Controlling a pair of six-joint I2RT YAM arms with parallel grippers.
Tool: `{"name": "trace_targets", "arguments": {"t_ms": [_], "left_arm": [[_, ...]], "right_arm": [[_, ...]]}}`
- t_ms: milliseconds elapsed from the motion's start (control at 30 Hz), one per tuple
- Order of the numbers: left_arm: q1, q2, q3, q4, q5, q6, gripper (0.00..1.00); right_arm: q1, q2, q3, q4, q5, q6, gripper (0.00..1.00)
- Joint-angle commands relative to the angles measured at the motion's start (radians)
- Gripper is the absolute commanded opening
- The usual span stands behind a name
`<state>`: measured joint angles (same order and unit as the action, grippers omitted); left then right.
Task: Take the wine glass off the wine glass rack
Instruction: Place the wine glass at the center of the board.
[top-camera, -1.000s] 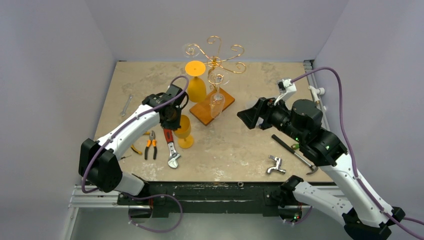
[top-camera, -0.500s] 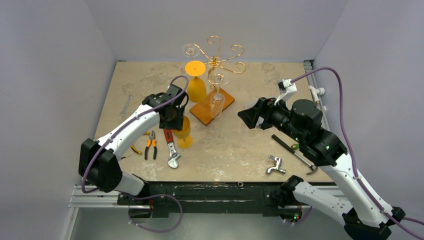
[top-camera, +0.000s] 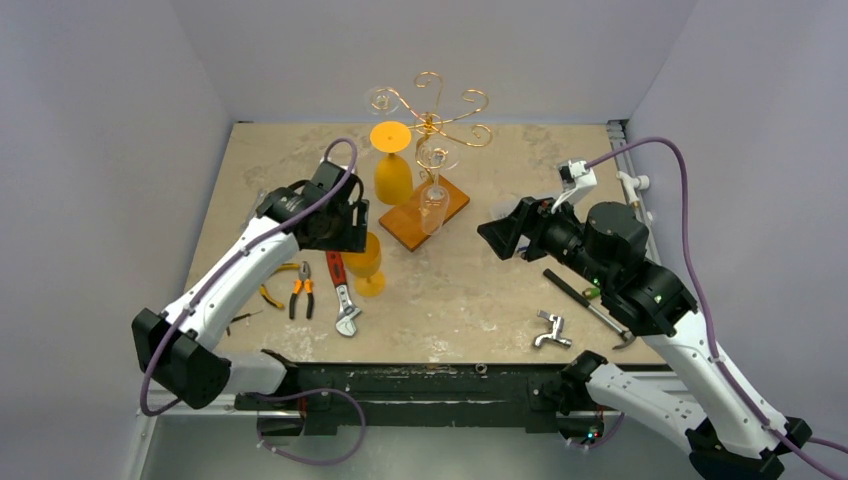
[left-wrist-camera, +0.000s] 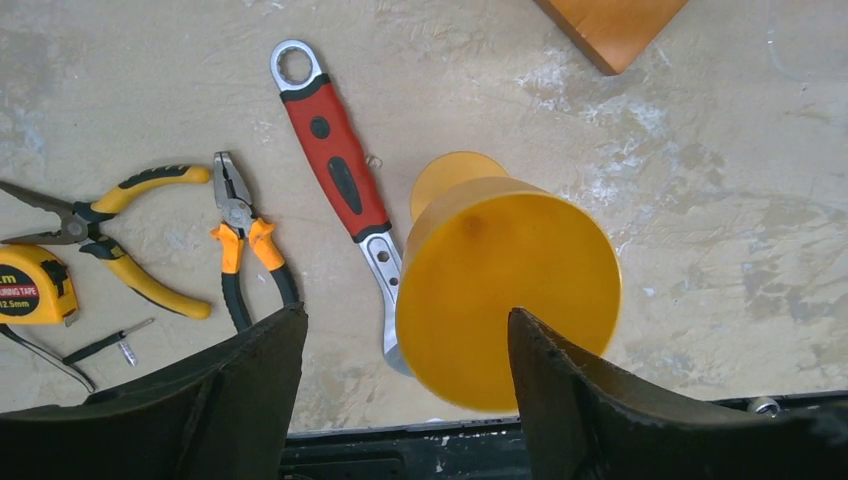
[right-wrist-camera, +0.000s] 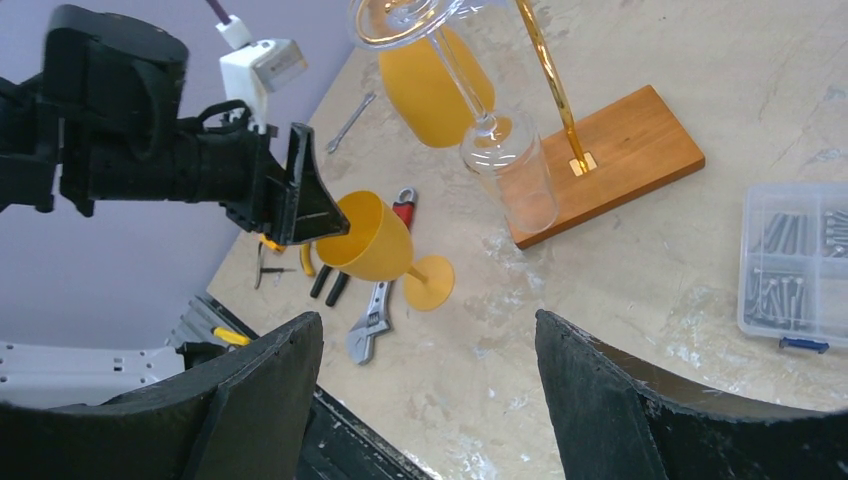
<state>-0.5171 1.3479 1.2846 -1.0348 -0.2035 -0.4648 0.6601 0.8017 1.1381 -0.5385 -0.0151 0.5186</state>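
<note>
The golden wire wine glass rack (top-camera: 430, 118) stands on its wooden base (top-camera: 412, 222) at the table's back middle. A yellow wine glass (top-camera: 392, 170) and a clear wine glass (top-camera: 434, 203) hang upside down from it. Another yellow wine glass (top-camera: 368, 262) stands on the table in front of the base. My left gripper (top-camera: 345, 228) hovers open just above it, and the bowl (left-wrist-camera: 508, 290) sits below its right finger (left-wrist-camera: 570, 390), loose. To the right, my right gripper (top-camera: 500, 236) is open and empty, facing the rack (right-wrist-camera: 545, 80).
A red-handled adjustable wrench (top-camera: 342, 292), pliers (top-camera: 300, 292) and yellow pliers (top-camera: 270, 297) lie left of the standing glass. A small spanner (top-camera: 252, 210) lies at far left. A hammer (top-camera: 590, 305) and a metal tap fitting (top-camera: 550, 330) lie front right. A clear screw box (right-wrist-camera: 795, 265) sits right of the rack.
The left gripper has opened and let go of the standing yellow glass, and it has risen a little. The right arm has barely moved.
</note>
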Motion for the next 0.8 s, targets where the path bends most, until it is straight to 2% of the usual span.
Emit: {"name": "trace_targets", "arguments": {"t_ms": [0,533,600,767], "left_arm": [[0.009,-0.076,0.064,-0.044,-0.009,-0.016,0.72],[0.009,-0.163,0.344,-0.146,0.058,0.011,0.74],[0.009,-0.161,0.384,-0.159,0.077,0.022,0.75],[0.009,-0.161,0.468,-0.186,0.08,0.037,0.76]], "right_arm": [[-0.002,-0.013,0.0,0.032,0.024,-0.014,0.77],[-0.002,-0.015,0.009,0.069,0.038,0.016,0.77],[-0.002,-0.014,0.009,0.076,0.045,0.023,0.79],[-0.002,-0.018,0.008,0.072,0.147,0.109,0.81]]}}
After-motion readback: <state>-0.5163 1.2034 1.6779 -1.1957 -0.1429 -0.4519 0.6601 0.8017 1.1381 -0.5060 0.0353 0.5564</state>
